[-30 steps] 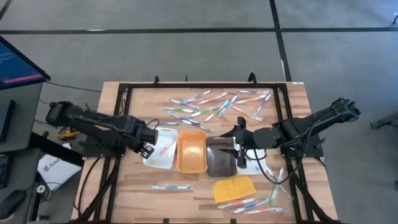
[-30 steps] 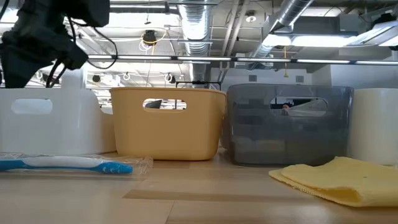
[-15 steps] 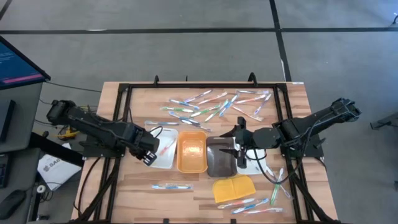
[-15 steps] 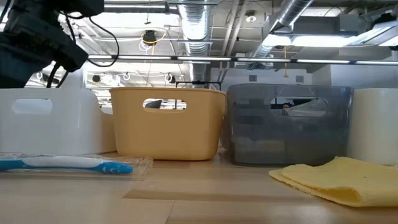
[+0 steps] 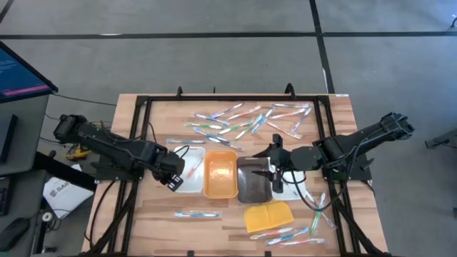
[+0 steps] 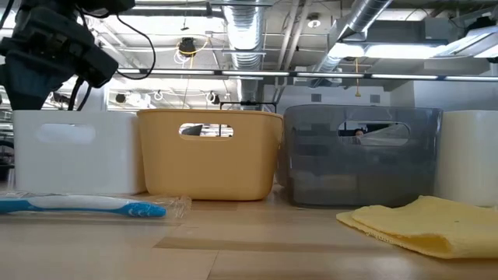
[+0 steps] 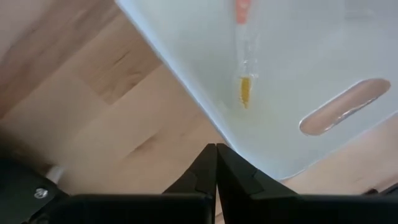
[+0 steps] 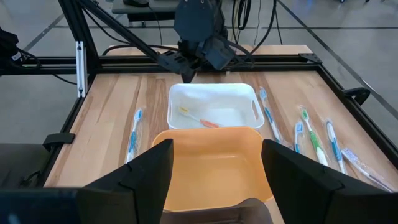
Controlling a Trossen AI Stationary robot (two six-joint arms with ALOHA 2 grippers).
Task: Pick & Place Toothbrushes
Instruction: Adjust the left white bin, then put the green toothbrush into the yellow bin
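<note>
An orange toothbrush [image 7: 244,56] lies inside the white tray [image 5: 187,170], which stands left of the orange tray [image 5: 220,173] and the grey tray [image 5: 251,182]. My left gripper [image 7: 216,152] is shut and points down at the white tray's left end; from across the table it shows as [image 8: 186,73]. My right gripper [image 8: 217,177] hangs open over the grey tray with nothing between its fingers. Several toothbrushes [image 5: 246,120] lie spread on the far part of the table. One blue toothbrush [image 6: 82,205] lies near the front edge. My left gripper has its shut fingertips [image 7: 211,163] at the outer side of the white tray's left-end rim [image 7: 205,134]. It comes from above, pointing steeply down. The tray stands flat on the table. Whether the tips still touch the rim I cannot tell.
A yellow pad [image 5: 268,215] lies in front of the grey tray. More toothbrushes [image 5: 293,232] lie at the front right. A black frame [image 5: 143,107] runs round the table. A white container [image 6: 467,155] stands right of the grey tray.
My left gripper has tipped more steeply downward and shifted a little toward the white tray, staying shut. The white tray has slid toward the table's right, up to the orange tray.
</note>
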